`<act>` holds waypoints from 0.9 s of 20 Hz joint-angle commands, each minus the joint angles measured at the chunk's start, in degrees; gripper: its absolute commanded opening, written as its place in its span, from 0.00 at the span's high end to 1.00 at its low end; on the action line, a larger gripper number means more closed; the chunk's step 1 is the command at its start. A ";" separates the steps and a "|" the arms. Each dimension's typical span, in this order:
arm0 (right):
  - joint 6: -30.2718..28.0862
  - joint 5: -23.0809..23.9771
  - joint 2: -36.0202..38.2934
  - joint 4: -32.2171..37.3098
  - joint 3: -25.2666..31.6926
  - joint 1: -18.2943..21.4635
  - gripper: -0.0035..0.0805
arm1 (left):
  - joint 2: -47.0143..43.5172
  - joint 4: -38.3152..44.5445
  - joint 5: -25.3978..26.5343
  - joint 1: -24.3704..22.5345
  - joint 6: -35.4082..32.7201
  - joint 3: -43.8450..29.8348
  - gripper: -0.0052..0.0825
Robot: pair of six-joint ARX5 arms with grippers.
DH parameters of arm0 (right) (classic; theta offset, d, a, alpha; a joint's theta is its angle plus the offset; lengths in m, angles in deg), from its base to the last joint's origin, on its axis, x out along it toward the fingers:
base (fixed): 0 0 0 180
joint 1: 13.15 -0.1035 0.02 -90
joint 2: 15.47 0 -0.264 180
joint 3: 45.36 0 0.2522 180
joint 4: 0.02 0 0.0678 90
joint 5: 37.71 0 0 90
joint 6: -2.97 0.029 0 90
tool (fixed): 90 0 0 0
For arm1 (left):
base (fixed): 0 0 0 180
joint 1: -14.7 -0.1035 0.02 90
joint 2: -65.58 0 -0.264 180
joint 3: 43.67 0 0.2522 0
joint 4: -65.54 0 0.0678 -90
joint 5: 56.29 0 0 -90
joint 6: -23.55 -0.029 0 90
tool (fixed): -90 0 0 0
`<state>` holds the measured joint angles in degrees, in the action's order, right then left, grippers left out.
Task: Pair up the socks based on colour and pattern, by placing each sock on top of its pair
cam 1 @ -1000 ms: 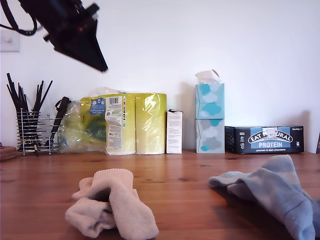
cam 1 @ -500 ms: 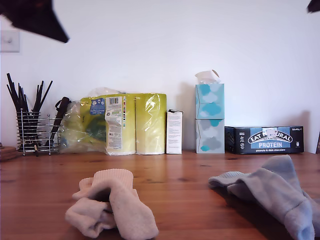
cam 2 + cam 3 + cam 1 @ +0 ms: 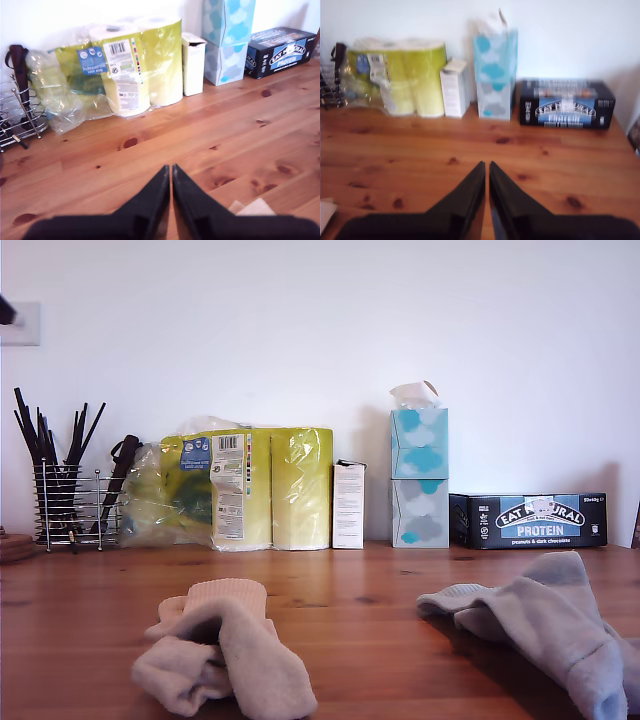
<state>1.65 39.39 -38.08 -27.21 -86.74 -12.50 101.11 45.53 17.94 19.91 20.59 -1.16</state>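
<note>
Both pairs look stacked: beige socks (image 3: pixel 222 655) and blue-grey socks (image 3: pixel 545 625). My first gripper (image 3: pixel 171 172) and second gripper (image 3: pixel 487 169) are closed and empty above the table (image 3: pixel 420 145); the next move is only to retreat

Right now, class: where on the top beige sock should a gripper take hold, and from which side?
Probably pinch the raised ribbed cuff of the beige sock from above. It arches over the second beige sock, so a fold stands clear of the table for the jaws.
</note>
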 commanded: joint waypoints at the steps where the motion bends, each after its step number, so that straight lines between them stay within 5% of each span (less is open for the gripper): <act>1: 0.46 0.00 5.09 -2.60 -0.22 -0.24 0.97 | -4.87 -3.02 1.97 0.04 1.38 -1.57 0.97; 7: 1.51 -1.49 18.73 -15.28 -0.24 -0.24 0.97 | -21.33 -14.36 3.19 0.04 1.36 -1.55 0.97; 18: 1.31 -1.53 17.97 -20.35 -0.24 -0.24 0.97 | -22.77 -24.50 3.17 0.04 1.46 -1.53 0.97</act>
